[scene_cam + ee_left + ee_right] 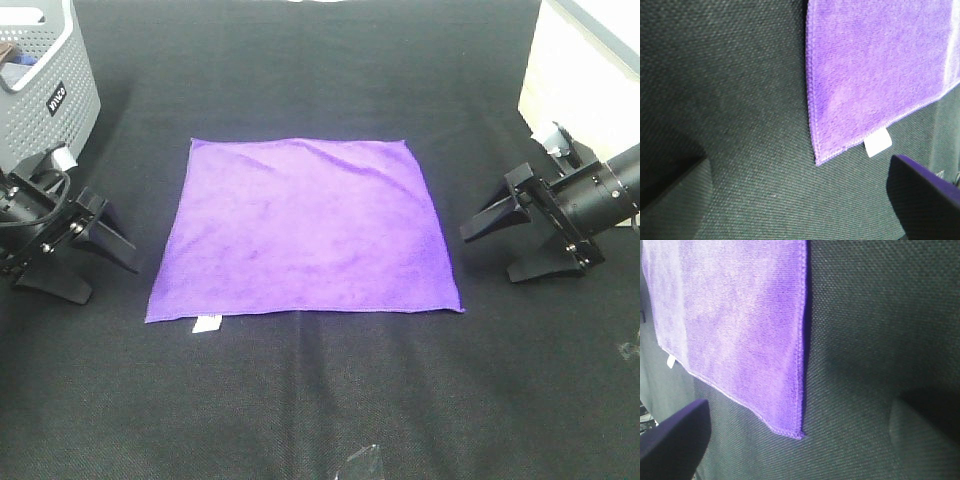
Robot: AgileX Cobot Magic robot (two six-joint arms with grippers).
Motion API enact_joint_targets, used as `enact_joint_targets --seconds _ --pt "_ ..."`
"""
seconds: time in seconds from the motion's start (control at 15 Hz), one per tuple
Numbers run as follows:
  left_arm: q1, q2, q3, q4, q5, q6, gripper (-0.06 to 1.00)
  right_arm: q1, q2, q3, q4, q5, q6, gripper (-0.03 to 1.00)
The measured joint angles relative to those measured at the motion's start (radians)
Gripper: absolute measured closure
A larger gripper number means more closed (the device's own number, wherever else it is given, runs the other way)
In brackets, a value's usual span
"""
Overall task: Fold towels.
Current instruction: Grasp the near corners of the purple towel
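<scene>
One bright purple towel lies flat and spread out in the middle of the black table, with a small white tag at its near left corner. My left gripper is open and empty, just left of the towel's near left corner. In the left wrist view the gripper faces that corner and the tag. My right gripper is open and empty, just right of the towel's near right corner. In the right wrist view the gripper faces that corner.
A grey perforated basket stands at the back left, behind my left arm. A pale box or panel stands at the back right. A small clear object lies at the table's front edge. The table is covered in black cloth.
</scene>
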Motion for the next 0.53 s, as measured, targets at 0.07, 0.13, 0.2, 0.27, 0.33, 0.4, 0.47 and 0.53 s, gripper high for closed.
enact_joint_targets --seconds 0.07,0.13,0.2,0.27,0.33,0.4,0.47,0.53 --pt "-0.003 0.000 -0.001 -0.001 0.000 0.000 0.07 0.000 0.003 -0.002 0.000 0.003 -0.001 0.04" --pt "-0.012 0.000 -0.001 -0.002 -0.004 0.000 0.07 0.000 0.003 -0.003 0.000 0.004 -0.002 0.04" --pt "-0.031 0.000 -0.001 -0.002 -0.014 0.000 0.07 0.001 0.003 -0.003 0.000 0.003 -0.002 0.05" --pt "-0.054 0.000 -0.002 -0.005 -0.024 0.000 0.07 0.007 0.003 -0.003 0.000 0.002 -0.002 0.05" --pt "-0.083 0.008 -0.004 -0.015 -0.025 -0.001 0.07 0.024 0.003 -0.003 0.001 -0.005 -0.001 0.05" --pt "-0.112 0.018 -0.008 -0.032 -0.025 -0.005 0.07 0.057 0.004 -0.006 0.001 -0.012 -0.001 0.05" --pt "-0.146 0.031 -0.020 -0.050 -0.025 -0.009 0.08 0.095 0.007 -0.008 0.008 -0.020 -0.001 0.06" --pt "-0.185 0.048 -0.036 -0.063 -0.025 -0.019 0.09 0.136 0.015 -0.009 0.022 -0.033 -0.001 0.07"
